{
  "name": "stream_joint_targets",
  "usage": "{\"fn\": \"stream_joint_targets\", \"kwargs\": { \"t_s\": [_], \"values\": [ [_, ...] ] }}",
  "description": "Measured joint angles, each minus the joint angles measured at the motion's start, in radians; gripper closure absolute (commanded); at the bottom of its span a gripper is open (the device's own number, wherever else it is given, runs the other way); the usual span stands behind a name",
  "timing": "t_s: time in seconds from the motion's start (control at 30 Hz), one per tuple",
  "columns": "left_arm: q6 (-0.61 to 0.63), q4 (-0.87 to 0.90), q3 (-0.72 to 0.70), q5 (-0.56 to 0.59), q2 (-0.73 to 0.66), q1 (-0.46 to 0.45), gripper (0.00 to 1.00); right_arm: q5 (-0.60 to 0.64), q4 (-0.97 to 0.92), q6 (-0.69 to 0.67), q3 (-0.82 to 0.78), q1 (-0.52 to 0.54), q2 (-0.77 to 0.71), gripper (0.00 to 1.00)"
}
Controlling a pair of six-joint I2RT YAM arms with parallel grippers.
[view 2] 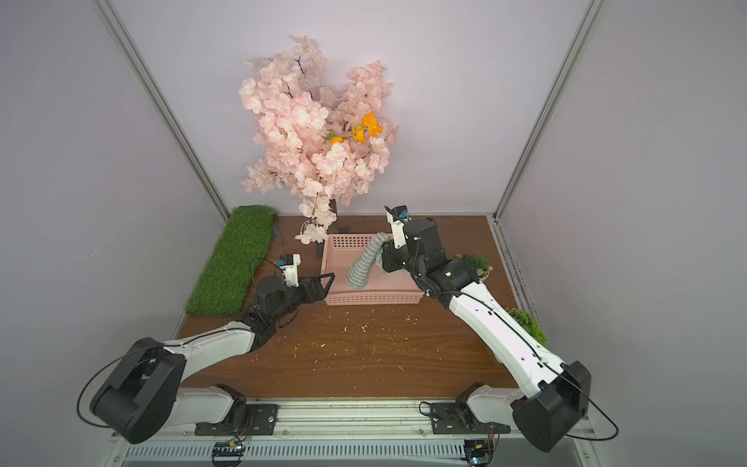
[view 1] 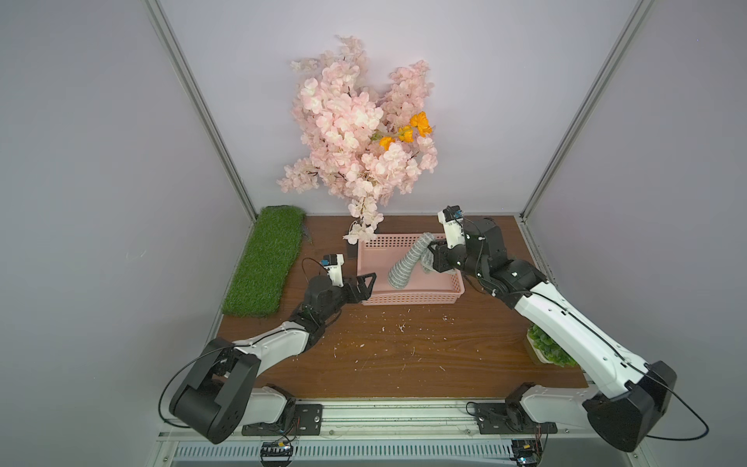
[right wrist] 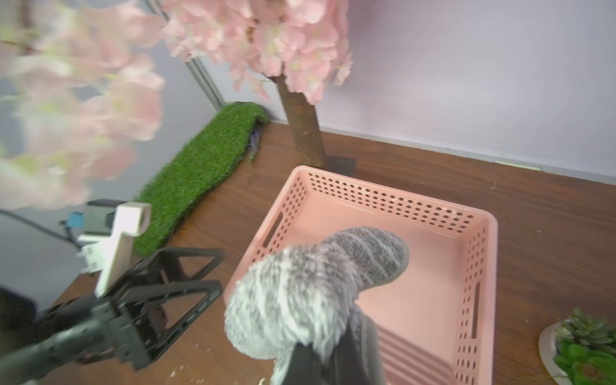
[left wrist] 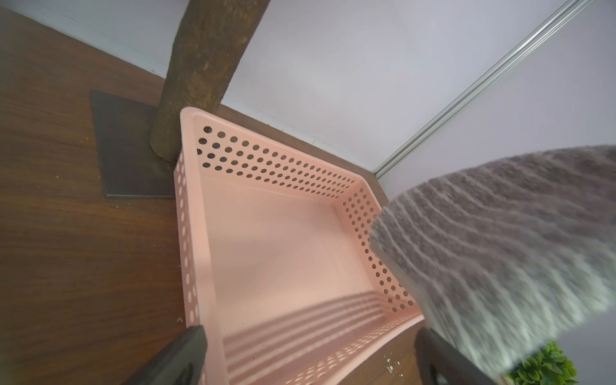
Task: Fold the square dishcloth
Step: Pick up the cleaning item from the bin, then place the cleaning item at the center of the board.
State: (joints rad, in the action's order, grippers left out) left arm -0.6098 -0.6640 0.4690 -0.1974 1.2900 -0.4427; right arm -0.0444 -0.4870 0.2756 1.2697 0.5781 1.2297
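The square dishcloth [view 1: 406,263], grey with thin whitish stripes, hangs bunched in a long drape over the pink basket [view 1: 408,300]. Both top views show it, here too [view 2: 362,265]. My right gripper [view 1: 433,251] is shut on the cloth's upper end above the basket's right half; its lower end droops in the air above the basket. In the right wrist view the cloth [right wrist: 300,293] bulges out from the shut right gripper [right wrist: 330,353]. My left gripper [view 1: 367,284] stands open at the basket's front left corner. In the left wrist view that gripper [left wrist: 311,336] grips nothing, and the cloth [left wrist: 500,250] hangs beside it.
A pink blossom tree [view 1: 359,133] stands behind the basket on a dark base plate [left wrist: 126,150]. An artificial grass mat [view 1: 266,263] lies along the left wall. Small potted plants [view 1: 549,349] [view 2: 477,263] sit on the right side. White crumbs [view 1: 400,327] dot the wooden table.
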Motion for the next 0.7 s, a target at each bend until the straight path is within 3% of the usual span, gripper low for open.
{"fn": "stream_joint_targets", "kwargs": {
  "t_s": [0.2,0.37,0.5,0.7],
  "values": [
    [0.002,0.141,-0.022,0.081,-0.156,0.000,0.00,-0.077,-0.005,0.029,-0.077,0.115,-0.100,1.00],
    [0.016,0.270,-0.023,0.118,-0.249,0.000,0.00,-0.100,0.004,0.060,-0.194,0.171,-0.079,0.99],
    [0.028,0.355,-0.023,0.111,-0.273,0.000,0.00,-0.076,-0.008,0.092,-0.294,0.175,-0.026,0.81],
    [0.032,0.418,-0.037,0.063,-0.267,-0.015,0.05,0.002,-0.023,0.140,-0.389,0.174,0.061,0.61]
  ]
}}
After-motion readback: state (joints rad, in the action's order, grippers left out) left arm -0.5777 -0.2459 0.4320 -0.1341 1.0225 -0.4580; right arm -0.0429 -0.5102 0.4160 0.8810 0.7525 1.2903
